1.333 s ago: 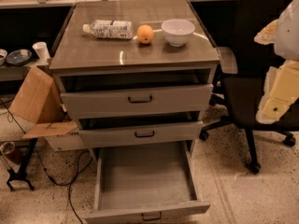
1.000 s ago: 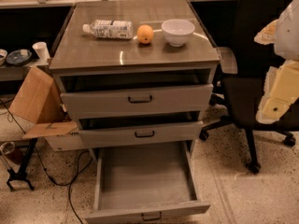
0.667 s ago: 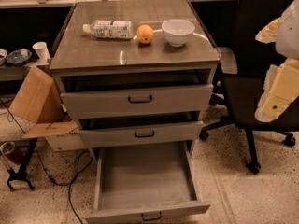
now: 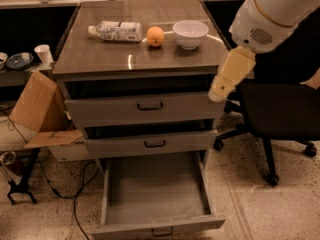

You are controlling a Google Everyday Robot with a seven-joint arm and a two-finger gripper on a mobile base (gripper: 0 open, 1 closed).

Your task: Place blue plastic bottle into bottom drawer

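The blue plastic bottle [image 4: 116, 31] lies on its side at the back left of the cabinet top, white cap pointing left. The bottom drawer [image 4: 155, 196] is pulled fully open below, its grey inside bare. My gripper [image 4: 221, 90], cream-coloured on a white arm, hangs by the cabinet's front right corner, higher than the cabinet top. It is well to the right of the bottle and in front of it, and holds nothing I can see.
An orange [image 4: 155, 36] and a white bowl [image 4: 190, 33] sit right of the bottle. The two upper drawers [image 4: 150, 105] stand slightly open. A black office chair [image 4: 280, 109] is at the right. A cardboard box [image 4: 35, 104], cables and a paper cup [image 4: 44, 54] are at the left.
My arm has swung in from the right edge toward the cabinet's front right corner. The bottle, orange, bowl and drawers have not moved.
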